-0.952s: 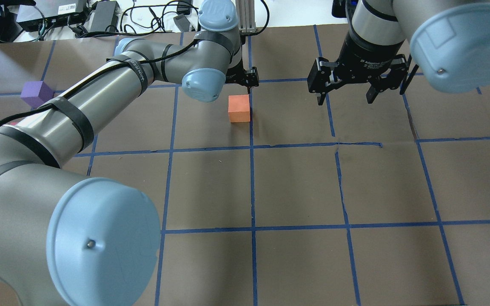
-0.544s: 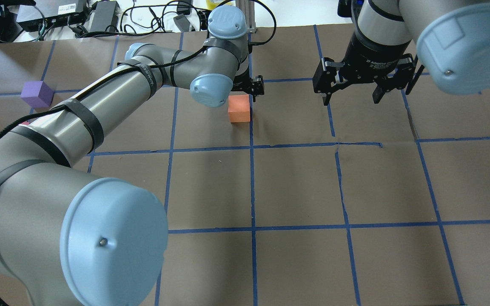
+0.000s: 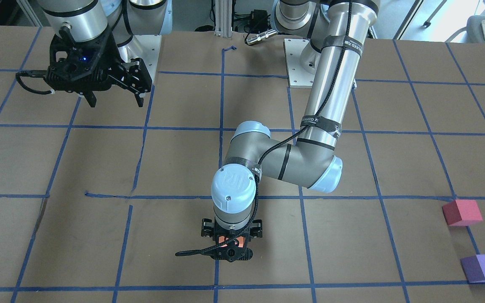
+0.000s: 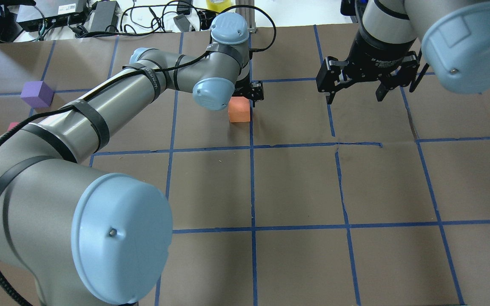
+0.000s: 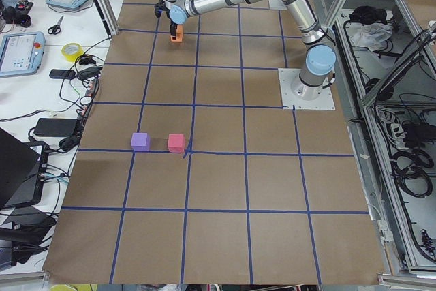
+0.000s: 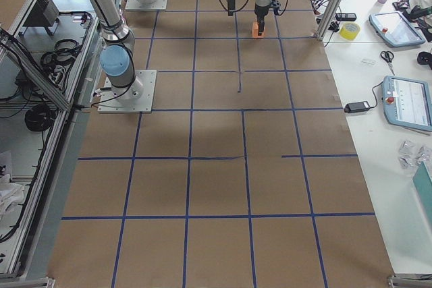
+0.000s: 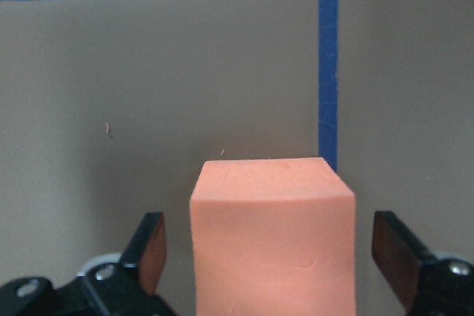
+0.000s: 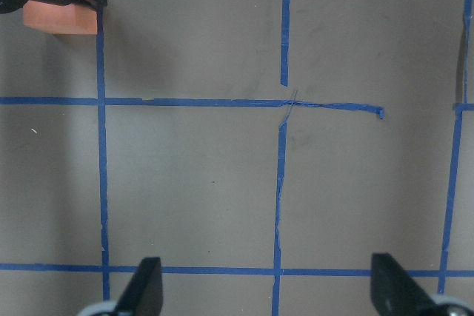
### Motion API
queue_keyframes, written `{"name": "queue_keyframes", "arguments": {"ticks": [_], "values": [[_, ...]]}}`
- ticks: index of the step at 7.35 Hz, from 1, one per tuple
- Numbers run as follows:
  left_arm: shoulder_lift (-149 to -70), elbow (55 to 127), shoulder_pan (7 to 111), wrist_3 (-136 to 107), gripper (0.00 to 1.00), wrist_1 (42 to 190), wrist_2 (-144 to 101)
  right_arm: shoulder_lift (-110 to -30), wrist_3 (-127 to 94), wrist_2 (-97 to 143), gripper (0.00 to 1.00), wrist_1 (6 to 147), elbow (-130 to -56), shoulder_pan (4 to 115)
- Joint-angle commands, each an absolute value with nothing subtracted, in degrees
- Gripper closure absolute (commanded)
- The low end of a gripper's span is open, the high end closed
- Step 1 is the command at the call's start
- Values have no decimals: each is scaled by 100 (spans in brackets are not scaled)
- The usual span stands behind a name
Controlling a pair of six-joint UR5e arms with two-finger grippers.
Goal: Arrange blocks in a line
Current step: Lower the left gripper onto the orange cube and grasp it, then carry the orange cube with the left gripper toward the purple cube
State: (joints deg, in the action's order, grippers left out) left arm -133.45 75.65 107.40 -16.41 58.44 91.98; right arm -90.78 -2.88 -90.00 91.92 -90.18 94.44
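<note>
The orange block [image 4: 239, 112] sits on the brown table by a blue tape line, far centre. My left gripper [image 4: 245, 95] is down over it, open; in the left wrist view the orange block [image 7: 272, 238] stands between the two fingers [image 7: 150, 248] with a gap on each side. My right gripper [image 4: 355, 92] hangs open and empty above the table, to the right. The purple block [image 4: 37, 94] and the pinkish-red block [image 3: 461, 211] lie apart at the far left; my left arm mostly hides the pinkish-red one in the overhead view.
Blue tape lines [image 4: 252, 182] grid the brown table. Cables and electronics [image 4: 58, 17] lie past the far edge. My left arm [image 4: 113, 97] stretches across the table's left half. Torn tape ends [image 4: 357, 144] show near the centre.
My left gripper has moved down, over the orange block, and now straddles it. My right gripper has drifted slightly right. The blocks have not moved.
</note>
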Motion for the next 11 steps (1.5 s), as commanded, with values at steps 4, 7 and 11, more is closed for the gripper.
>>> {"name": "queue_keyframes", "arguments": {"ticks": [4, 7, 11], "values": [[-13333, 7576, 10749, -1863, 70, 5845, 9158, -9193, -149, -9017, 0, 9149, -9017, 9123], [-13115, 7602, 10705, -2037, 74, 5723, 9220, -9211, -141, -9035, 0, 9219, -9018, 9123], [-12474, 8154, 9205, -1193, 100, 5555, 9343, -9211, -149, -9053, 0, 9229, -9018, 9114]]}}
